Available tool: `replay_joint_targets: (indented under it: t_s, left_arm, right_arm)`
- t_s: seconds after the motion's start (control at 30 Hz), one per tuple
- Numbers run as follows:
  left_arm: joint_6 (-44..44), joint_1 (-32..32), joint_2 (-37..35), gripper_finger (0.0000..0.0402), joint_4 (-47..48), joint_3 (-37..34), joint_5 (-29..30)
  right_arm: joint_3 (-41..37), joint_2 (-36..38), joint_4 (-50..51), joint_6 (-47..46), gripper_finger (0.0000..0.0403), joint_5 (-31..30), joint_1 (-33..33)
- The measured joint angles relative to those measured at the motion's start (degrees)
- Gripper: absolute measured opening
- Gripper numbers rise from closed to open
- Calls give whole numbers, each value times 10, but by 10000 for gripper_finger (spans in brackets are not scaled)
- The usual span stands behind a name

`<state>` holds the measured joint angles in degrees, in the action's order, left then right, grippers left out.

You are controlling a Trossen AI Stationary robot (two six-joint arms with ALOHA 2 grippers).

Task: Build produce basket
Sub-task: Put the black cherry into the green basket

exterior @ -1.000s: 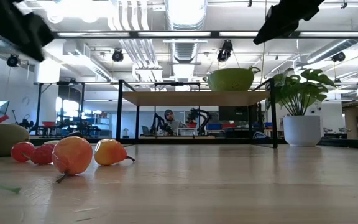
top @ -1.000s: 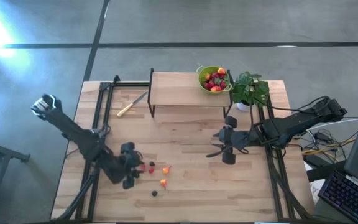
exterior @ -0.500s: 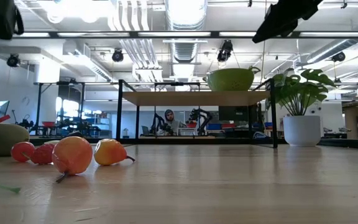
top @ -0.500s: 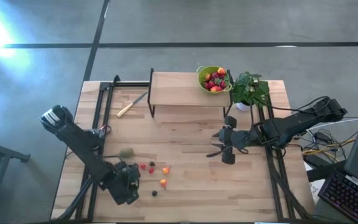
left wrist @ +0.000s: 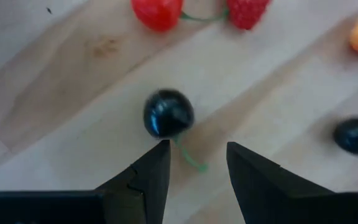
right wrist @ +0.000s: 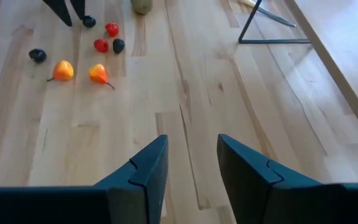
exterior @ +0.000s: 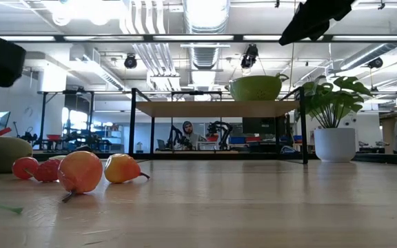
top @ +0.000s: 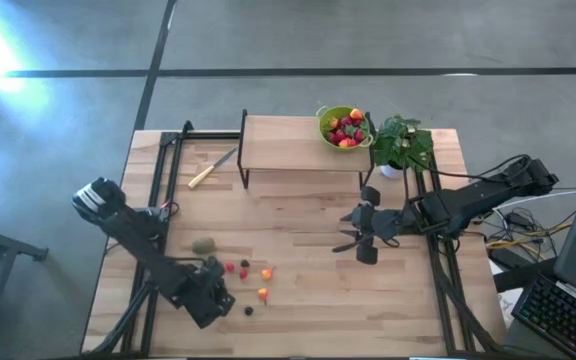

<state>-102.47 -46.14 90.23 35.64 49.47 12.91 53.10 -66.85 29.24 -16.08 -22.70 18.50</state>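
— Two tools, where? 
— Left tool (left wrist: pixel 194 163) hangs parted and empty just short of a dark berry (left wrist: pixel 168 114) on the worktop (top: pixel 308 270).
— Right tool (right wrist: pixel 188 158)?
— Parted, empty, well apart from the fruits.

You have bright, even light; window glare burns the high view's upper left, and the left wrist view is blurred.

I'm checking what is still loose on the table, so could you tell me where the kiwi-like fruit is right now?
In the high view the kiwi-like fruit lies on the table's left half, just behind the scattered berries and the left gripper.
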Motion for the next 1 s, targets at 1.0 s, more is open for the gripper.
replay_joint_targets:
  t_s: [1.0]
  left_arm:
    - [41,8,18,5,25,0,-12]
  right_arm:
    - [0,0,0,-3,134,2,0]
